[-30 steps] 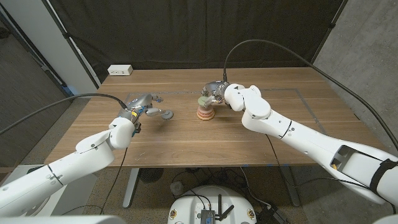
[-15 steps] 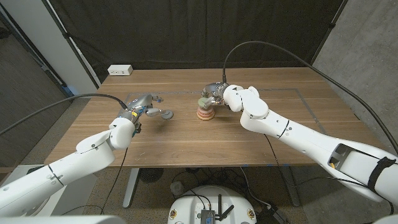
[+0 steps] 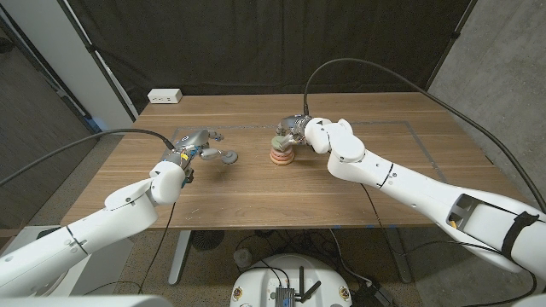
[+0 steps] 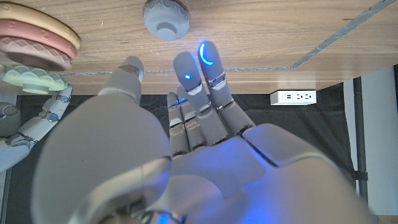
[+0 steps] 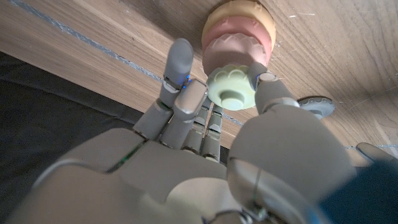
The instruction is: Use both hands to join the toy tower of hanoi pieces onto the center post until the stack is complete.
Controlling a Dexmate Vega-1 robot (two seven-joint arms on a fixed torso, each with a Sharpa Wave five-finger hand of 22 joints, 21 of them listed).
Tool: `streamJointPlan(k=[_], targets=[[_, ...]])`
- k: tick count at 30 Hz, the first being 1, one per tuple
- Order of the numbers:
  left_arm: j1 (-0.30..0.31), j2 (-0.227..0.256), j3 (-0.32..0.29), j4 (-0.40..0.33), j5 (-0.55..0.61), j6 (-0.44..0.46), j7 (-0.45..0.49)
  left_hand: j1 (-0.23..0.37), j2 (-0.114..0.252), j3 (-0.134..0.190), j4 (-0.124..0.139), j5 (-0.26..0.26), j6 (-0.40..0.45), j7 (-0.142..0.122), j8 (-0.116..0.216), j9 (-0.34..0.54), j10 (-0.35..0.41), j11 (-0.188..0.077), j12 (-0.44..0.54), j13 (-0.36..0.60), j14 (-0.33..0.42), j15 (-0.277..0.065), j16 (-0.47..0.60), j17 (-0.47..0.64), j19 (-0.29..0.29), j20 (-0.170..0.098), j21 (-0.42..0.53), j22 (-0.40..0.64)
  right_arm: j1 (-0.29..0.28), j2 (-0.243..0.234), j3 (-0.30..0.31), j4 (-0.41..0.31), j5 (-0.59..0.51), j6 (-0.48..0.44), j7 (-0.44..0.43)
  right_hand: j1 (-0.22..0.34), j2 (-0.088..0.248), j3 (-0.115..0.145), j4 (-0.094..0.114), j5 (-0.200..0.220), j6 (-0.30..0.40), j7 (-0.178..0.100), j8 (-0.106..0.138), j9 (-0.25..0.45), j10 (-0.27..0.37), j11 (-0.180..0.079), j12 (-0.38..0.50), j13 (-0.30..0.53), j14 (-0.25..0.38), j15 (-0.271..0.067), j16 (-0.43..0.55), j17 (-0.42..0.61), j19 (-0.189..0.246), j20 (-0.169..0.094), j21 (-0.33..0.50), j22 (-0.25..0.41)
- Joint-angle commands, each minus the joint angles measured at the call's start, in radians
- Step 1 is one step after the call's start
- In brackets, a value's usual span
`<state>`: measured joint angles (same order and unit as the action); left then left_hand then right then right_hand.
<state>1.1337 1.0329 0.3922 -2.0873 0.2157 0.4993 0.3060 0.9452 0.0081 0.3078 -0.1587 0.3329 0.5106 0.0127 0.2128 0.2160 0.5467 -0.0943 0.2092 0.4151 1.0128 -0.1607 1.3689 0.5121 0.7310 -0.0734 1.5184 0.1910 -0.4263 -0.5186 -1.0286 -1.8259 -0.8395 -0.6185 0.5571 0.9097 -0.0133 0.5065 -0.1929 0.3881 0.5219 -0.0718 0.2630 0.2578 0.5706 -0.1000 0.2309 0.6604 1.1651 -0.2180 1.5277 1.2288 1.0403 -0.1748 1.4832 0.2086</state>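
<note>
The right hand (image 5: 205, 162) has its thumb tip against one side of the pale green ring (image 5: 232, 88) and its other fingers (image 5: 179, 68) reaching up along the opposite side, so the ring looks pinched between them, though how firmly the far fingers touch it cannot be told. In the right wrist view that green ring sits at the top of the stack (image 5: 238, 38), over a pink ring and a yellowish one below it, all standing on the wooden table (image 5: 348, 56). From the head camera the same hand (image 3: 295, 130) hangs over the stack (image 3: 281, 148), which stands a little past the table's middle, toward twelve o'clock. The left hand (image 4: 186, 149) holds nothing: its fingers (image 4: 208, 62) are partly bent and lie close side by side, with the thumb set apart from them, their tips just short of the grey ring (image 4: 166, 17) without touching it. In the head view that grey ring (image 3: 227, 156) lies flat on the table at about nine o'clock from the stack, well apart from it, with the left hand (image 3: 194, 141) just beside it on the nine o'clock side. A white power strip (image 3: 165, 96) sits near the table's far edge, toward ten o'clock.
</note>
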Motion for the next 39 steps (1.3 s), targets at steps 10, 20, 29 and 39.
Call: streamJointPlan(k=[10,20,29,39], targets=[[0.003,0.002,-0.004,0.004,-0.01,-0.003,0.002,-0.007,-0.003,0.009,-0.002,0.006,0.009,0.003,0.0,0.005,0.012,0.0,0.0,0.005,0.005,-0.059,-0.002,0.003,0.009,-0.132,0.006,0.001,0.019,0.003,-0.036,0.036,0.008,-0.013,0.002,-0.007,0.025,0.041,0.03,0.007,0.013,-0.006,0.008,0.002,0.057,-0.047,-0.004,0.011,-0.001,-0.001,0.006,0.003,0.001,-0.048,0.003,-0.001],[0.004,-0.002,-0.001,0.011,-0.014,-0.01,0.005,-0.006,-0.003,0.011,-0.003,0.006,0.011,0.003,0.0,0.005,0.012,0.0,0.0,0.005,0.005,-0.059,-0.003,0.002,0.01,-0.132,0.007,0.002,0.018,-0.002,-0.042,0.035,0.008,-0.024,0.004,-0.01,0.023,0.042,0.03,0.008,0.007,-0.007,0.004,0.002,0.045,-0.045,-0.012,0.011,-0.003,0.0,0.005,0.003,-0.001,-0.048,0.002,-0.002],[0.004,-0.003,-0.001,0.015,-0.016,-0.016,0.007,-0.006,-0.004,0.011,-0.003,0.006,0.011,0.004,0.0,0.005,0.01,0.0,-0.001,0.006,0.007,-0.06,-0.002,0.003,0.011,-0.132,0.007,0.002,0.02,-0.005,-0.045,0.029,0.001,-0.031,0.007,-0.014,0.018,0.043,0.03,0.008,-0.003,-0.008,-0.001,0.002,0.032,-0.04,-0.02,0.009,-0.007,0.0,0.004,0.003,-0.006,-0.048,-0.001,-0.004],[0.005,-0.002,-0.001,0.016,-0.016,-0.017,0.01,-0.007,-0.004,0.012,-0.002,0.006,0.01,0.004,-0.001,0.005,0.011,-0.002,-0.001,0.006,0.007,-0.059,-0.002,0.002,0.011,-0.132,0.007,0.002,0.023,-0.007,-0.046,0.025,-0.002,-0.03,0.012,-0.036,-0.009,0.031,0.033,0.003,-0.017,-0.008,-0.003,0.01,0.008,-0.024,-0.033,0.003,-0.017,-0.001,-0.005,0.0,-0.005,-0.047,-0.002,-0.008]])
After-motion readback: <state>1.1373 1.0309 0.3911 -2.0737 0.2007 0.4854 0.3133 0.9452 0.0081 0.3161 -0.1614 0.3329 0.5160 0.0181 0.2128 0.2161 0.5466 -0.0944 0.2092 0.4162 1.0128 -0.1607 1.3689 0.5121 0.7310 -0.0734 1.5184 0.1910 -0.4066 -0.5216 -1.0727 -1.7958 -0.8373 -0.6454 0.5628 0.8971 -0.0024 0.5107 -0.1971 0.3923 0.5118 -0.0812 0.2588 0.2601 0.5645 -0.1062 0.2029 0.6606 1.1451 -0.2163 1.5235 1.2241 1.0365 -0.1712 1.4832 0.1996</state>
